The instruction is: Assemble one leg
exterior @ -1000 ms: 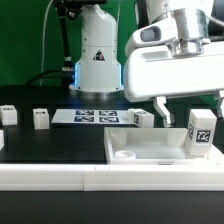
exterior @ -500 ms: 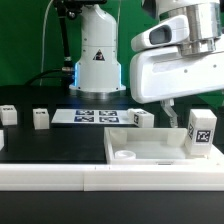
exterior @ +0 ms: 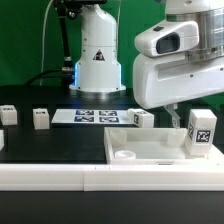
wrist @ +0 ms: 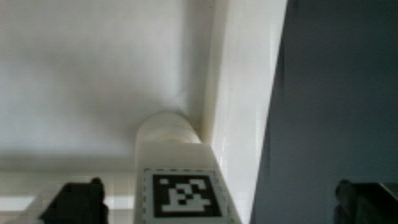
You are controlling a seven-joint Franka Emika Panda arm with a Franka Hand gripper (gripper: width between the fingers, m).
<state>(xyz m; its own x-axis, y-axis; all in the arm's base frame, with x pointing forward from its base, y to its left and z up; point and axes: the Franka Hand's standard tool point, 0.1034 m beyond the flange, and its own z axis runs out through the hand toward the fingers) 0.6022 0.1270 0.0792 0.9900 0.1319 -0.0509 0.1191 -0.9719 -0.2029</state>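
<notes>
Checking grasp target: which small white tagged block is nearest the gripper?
The leg, upright on the white panel at the exterior view's right; in the wrist view it shows between the open gripper's fingers. The other blocks sit off the panel, further left.

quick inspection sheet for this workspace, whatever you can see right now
surface: black table, white panel lying flat on it
job's things: leg upright on the panel, toward the exterior view's right, tag facing the camera
clutter: four more small posts loose on the table; marker board between them
grippers: gripper open, fingers wide on either side of the leg, not touching it
cables: black cables hanging behind the arm base
surroundings: green backdrop; blue light on the arm base; nothing else seen
</notes>
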